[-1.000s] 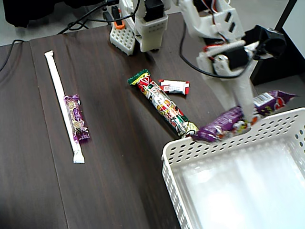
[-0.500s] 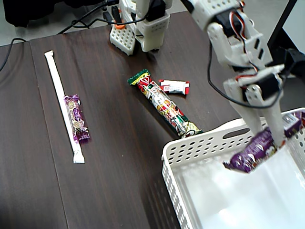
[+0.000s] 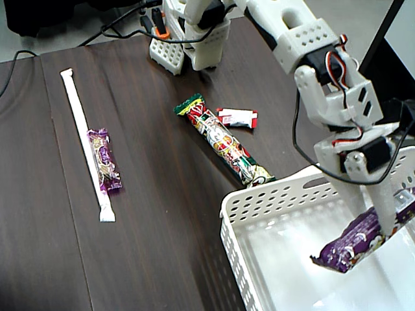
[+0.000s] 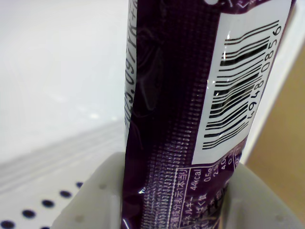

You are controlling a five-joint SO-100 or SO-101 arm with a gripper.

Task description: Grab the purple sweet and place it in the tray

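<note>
Hand (image 3: pixel 388 227) pinches the purple sweet (image 3: pixel 353 243) around its middle, hanging it slantwise inside the tray (image 3: pixel 259 201) at the surface's lower right corner in the fixed view. If released here, the sweet's upper end may catch the tray's right wall and lodge or tip out.
</note>
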